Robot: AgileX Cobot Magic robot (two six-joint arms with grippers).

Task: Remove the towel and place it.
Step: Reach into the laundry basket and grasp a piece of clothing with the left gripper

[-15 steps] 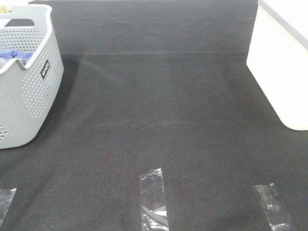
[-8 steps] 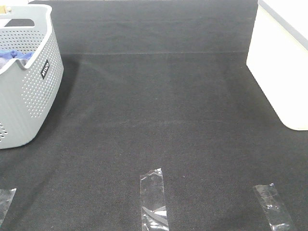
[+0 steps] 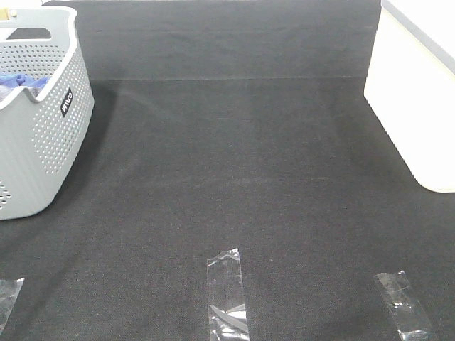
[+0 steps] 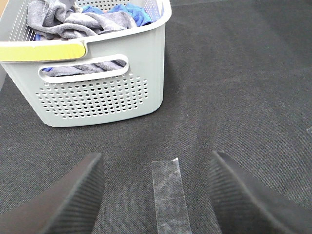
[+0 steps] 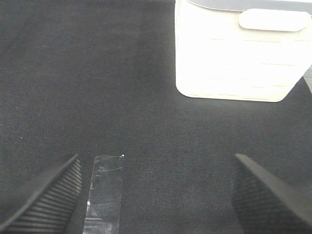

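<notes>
Left gripper (image 4: 155, 161) hangs over the mat (image 4: 243, 73) with its jaws partly open and nothing between them, facing the basket (image 4: 97, 97). The right gripper (image 5: 156, 163) is open wider and empty, facing the white bin (image 5: 234, 58); neither arm enters the high view. We find the towel (image 4: 73, 22) bunched in loose folds inside the basket, part of it showing through the handle slot, with a blue cloth (image 4: 117, 9) touching it on one side. We judge the towel soft, light and limp: once lifted it should sag and trail, and it may drag the cloth along or catch on the rim. We would take hold of a raised fold at the top of the heap, away from the cloth, pinching deep enough that the fabric cannot slip free.
</notes>
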